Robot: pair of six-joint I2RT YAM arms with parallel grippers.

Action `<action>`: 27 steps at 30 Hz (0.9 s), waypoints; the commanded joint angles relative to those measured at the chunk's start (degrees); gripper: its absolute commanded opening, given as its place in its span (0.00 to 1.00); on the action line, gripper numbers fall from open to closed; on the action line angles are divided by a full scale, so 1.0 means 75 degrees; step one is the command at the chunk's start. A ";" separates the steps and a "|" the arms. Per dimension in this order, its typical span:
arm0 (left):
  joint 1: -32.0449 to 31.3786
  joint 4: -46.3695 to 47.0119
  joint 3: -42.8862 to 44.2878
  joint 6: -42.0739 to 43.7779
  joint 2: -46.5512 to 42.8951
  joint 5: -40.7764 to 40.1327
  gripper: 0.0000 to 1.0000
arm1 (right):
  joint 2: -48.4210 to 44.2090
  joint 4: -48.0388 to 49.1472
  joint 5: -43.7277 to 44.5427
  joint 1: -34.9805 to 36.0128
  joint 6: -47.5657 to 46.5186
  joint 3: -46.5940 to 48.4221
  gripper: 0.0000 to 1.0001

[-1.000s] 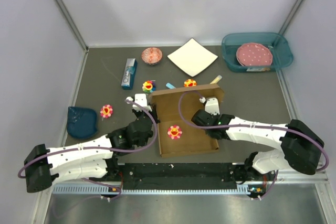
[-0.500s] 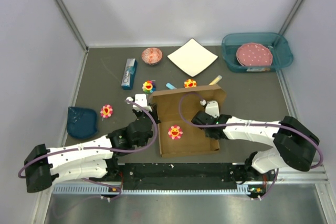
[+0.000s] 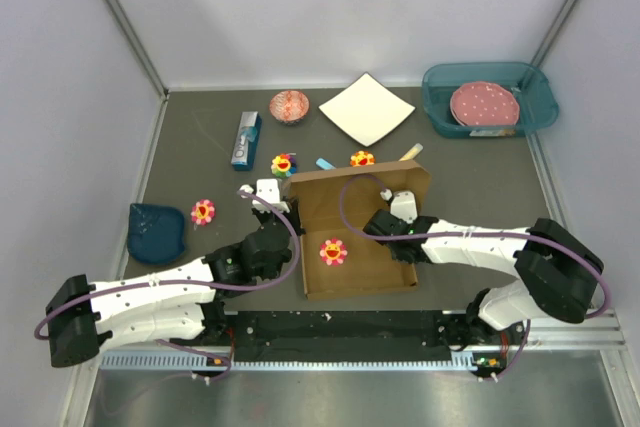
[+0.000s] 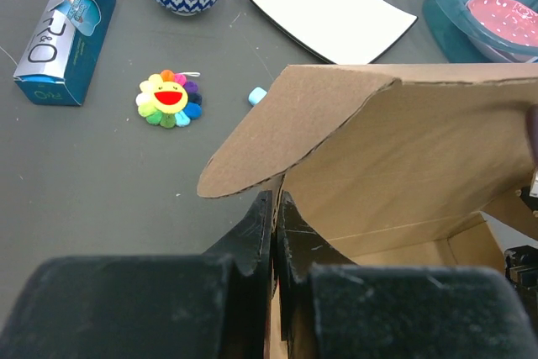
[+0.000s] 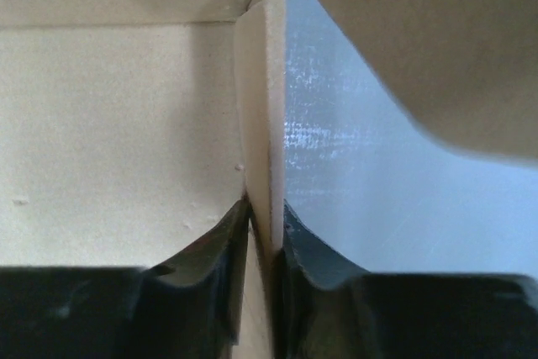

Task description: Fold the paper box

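Observation:
The paper box [image 3: 365,237] is brown cardboard with its walls partly raised, lying in the middle of the table between the arms. My left gripper [image 3: 298,235] is shut on its left wall. In the left wrist view the fingertips [image 4: 276,199] pinch that thin edge, and a rounded flap [image 4: 277,140] rises just beyond them. My right gripper [image 3: 410,247] is slightly open around the right wall. The right wrist view shows the jaws [image 5: 266,208] loosely astride the upright wall strip [image 5: 261,107], with the box's inside to the left and the table to the right.
A flower toy [image 3: 333,251] lies inside the box. More flower toys [image 3: 284,163] [image 3: 362,158] [image 3: 203,211] lie around it. A blue carton [image 3: 245,140], red bowl [image 3: 290,105], white square plate [image 3: 366,108], teal bin [image 3: 440,82] and dark blue pouch [image 3: 157,232] stand further out.
The right arm has edged slightly down at the box's right wall. The left arm and the box have stayed where they were.

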 commanded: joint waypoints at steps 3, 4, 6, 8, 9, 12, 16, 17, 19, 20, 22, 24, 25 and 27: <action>-0.0036 -0.0276 -0.0212 -0.0059 0.0065 0.0338 0.00 | -0.0304 0.0149 -0.0590 -0.0060 0.0292 -0.0179 0.46; -0.0036 -0.0287 -0.0212 -0.0047 0.0053 0.0338 0.00 | -0.0374 0.0114 -0.0602 -0.0060 0.0292 -0.0144 0.52; -0.0036 -0.0287 -0.0224 -0.0058 0.0065 0.0327 0.00 | -0.0527 0.0032 -0.0649 -0.0083 0.0281 -0.0039 0.54; -0.0036 -0.0287 -0.0224 -0.0047 0.0077 0.0327 0.00 | -0.0609 -0.0086 -0.0696 -0.0083 0.0246 0.0090 0.56; -0.0036 -0.0287 -0.0224 -0.0047 0.0077 0.0327 0.00 | -0.0656 -0.0132 -0.0777 -0.0083 0.0234 0.0126 0.56; -0.0047 -0.0276 -0.0212 -0.0023 0.0077 0.0315 0.00 | -0.0843 -0.0262 -0.0988 -0.0083 0.0175 0.0208 0.57; -0.0036 -0.0264 -0.0200 -0.0012 0.0100 0.0280 0.00 | -0.1113 -0.0379 -0.1188 -0.0060 0.0047 0.0080 0.57; -0.0036 -0.0264 -0.0177 -0.0012 0.0123 0.0268 0.00 | -0.1125 -0.0495 -0.1246 -0.0060 0.0000 0.0067 0.57; -0.0036 -0.0264 -0.0165 0.0000 0.0135 0.0256 0.00 | -0.1125 -0.0589 -0.1352 -0.0037 -0.0036 0.0021 0.54; -0.0036 -0.0276 -0.0154 -0.0012 0.0158 0.0256 0.00 | -0.1102 -0.0659 -0.1376 -0.0036 -0.0059 -0.0014 0.52; -0.0036 -0.0276 -0.0142 -0.0012 0.0159 0.0245 0.00 | -0.1009 -0.0718 -0.1493 -0.0025 -0.0071 -0.0073 0.45; -0.0036 -0.0276 -0.0154 -0.0023 0.0170 0.0245 0.00 | -0.0926 -0.0777 -0.1586 -0.0001 -0.0036 -0.0120 0.31; -0.0047 -0.0276 -0.0154 -0.0047 0.0159 0.0245 0.00 | -0.0868 -0.0777 -0.1598 0.0010 -0.0024 -0.0178 0.24; -0.0036 -0.0276 -0.0165 -0.0070 0.0170 0.0245 0.00 | -0.0762 -0.0777 -0.1622 0.0011 0.0034 -0.0225 0.00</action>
